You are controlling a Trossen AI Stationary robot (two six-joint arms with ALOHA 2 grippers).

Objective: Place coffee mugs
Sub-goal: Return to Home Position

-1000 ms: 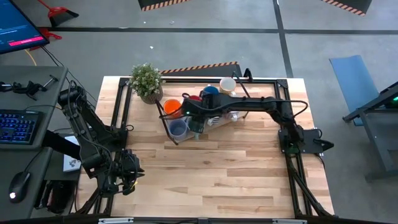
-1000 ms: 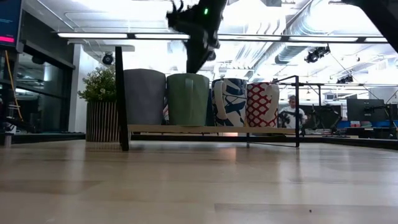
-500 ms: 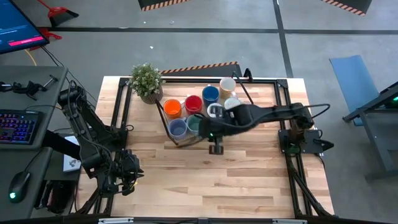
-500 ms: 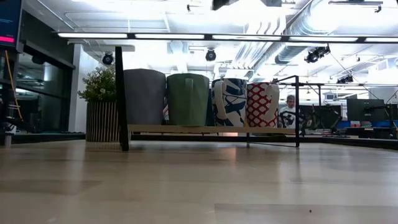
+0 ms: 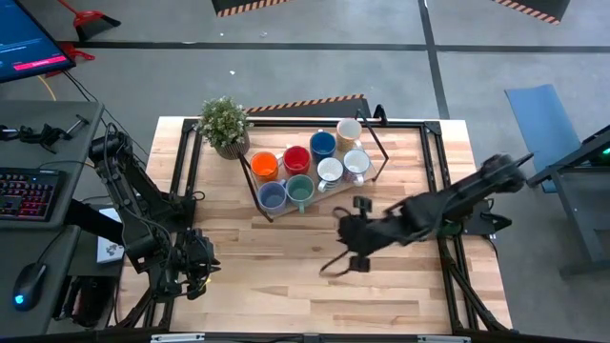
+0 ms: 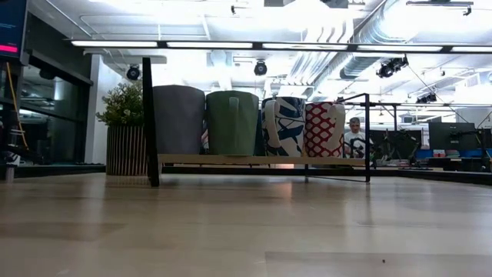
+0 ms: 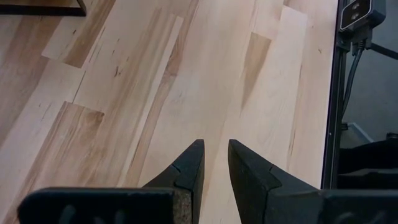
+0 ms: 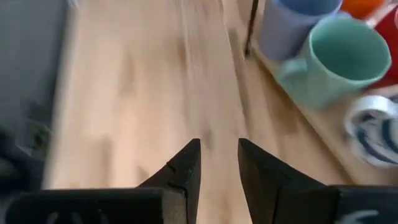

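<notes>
Right pincer (image 5: 351,252) is held empty, narrowly parted, above the table (image 5: 276,281). The green mug (image 5: 299,190) could be knocked if the arm is swung low.

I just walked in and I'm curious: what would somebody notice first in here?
Most eye-catching are the colourful mugs, packed in two rows on a low shelf at the back of the table, next to a potted plant. The right pincer hovers open and empty over bare wood in front of them. The left pincer waits by the table's left edge.
</notes>
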